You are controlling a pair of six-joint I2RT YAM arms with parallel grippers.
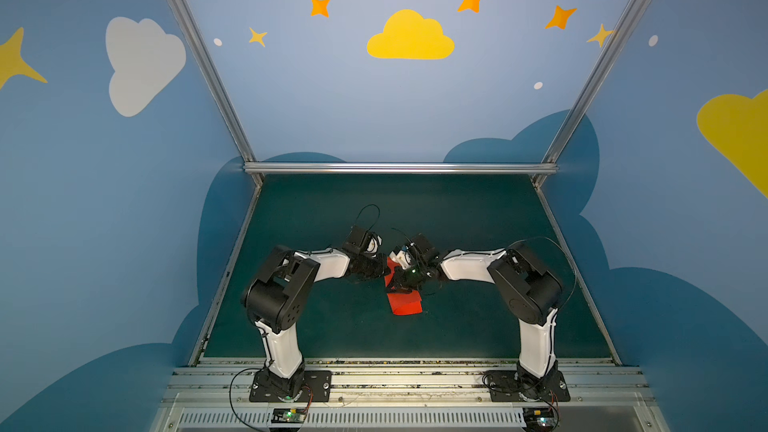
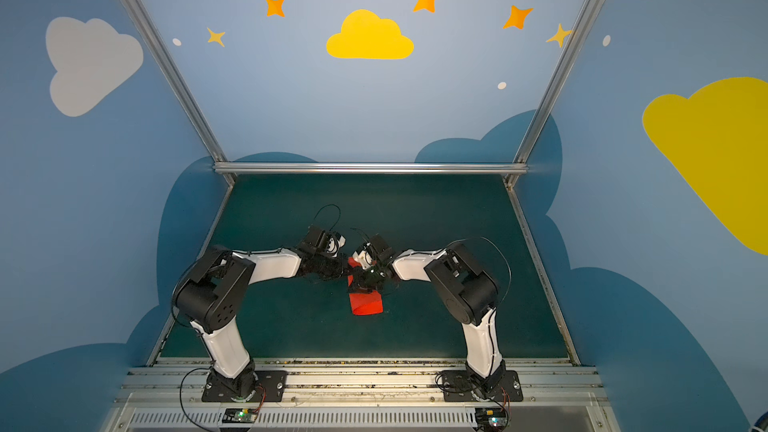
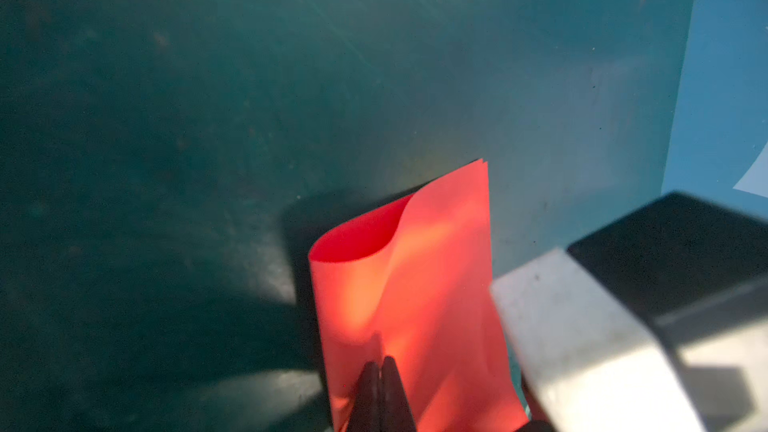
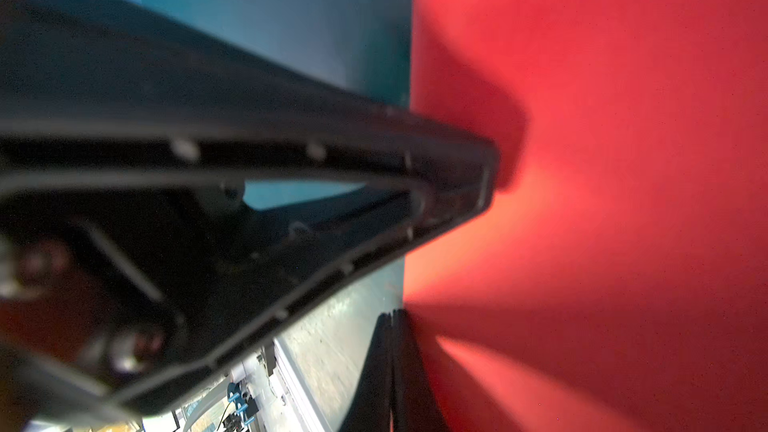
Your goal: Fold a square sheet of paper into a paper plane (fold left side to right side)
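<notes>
Closest to the lens, at the bottom centre of the left wrist view, my left gripper (image 3: pixel 379 363) has its fingers pressed together, tips bearing down on the square sheet of paper (image 3: pixel 436 268). No paper shows between them, so I read this as a push, not a pinch. My right gripper (image 4: pixel 392 320), at the bottom of the right wrist view, is likewise closed, with its tips at the sheet's edge; whether that edge is nipped between them I cannot tell.

Just beyond my left tips the red sheet lies doubled over on the green mat (image 3: pixel 208 118). Its two free edges meet almost exactly along its right side, while the folded side at the left bulges as an open loop, not a crease. In both top views the square sheet of paper (image 1: pixel 405 305) sits mid-table under both wrists.

I judge that one gripper should pin the matched edges so they cannot creep. The other should slide toward the loop, flatten its middle, then run outward along the fold. Pushing too hard risks dragging the top layer askew.
</notes>
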